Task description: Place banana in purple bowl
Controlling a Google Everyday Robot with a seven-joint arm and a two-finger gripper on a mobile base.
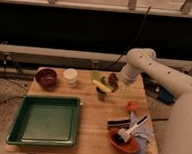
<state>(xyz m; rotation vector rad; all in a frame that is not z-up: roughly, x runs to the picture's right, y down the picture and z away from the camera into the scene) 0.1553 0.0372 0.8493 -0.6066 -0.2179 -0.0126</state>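
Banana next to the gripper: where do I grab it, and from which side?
Take the banana at its middle, straight down from above, closing across its narrow width. It lies long and slanted on the table, with a green leafy item close behind and a small dark object in front, so side approaches look crowded. The gripper hangs just right of it in view.

Robot lab: wooden table [93, 127], dangling cable [140, 27], tool [122, 91] above table.

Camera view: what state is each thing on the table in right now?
banana: lying loose, outside the bowl.
purple bowl: upright, no banana inside.
white cup: upright.
green tray: flat, open side up.
orange dish: holding utensils.
claw: over the table, just right of the banana.
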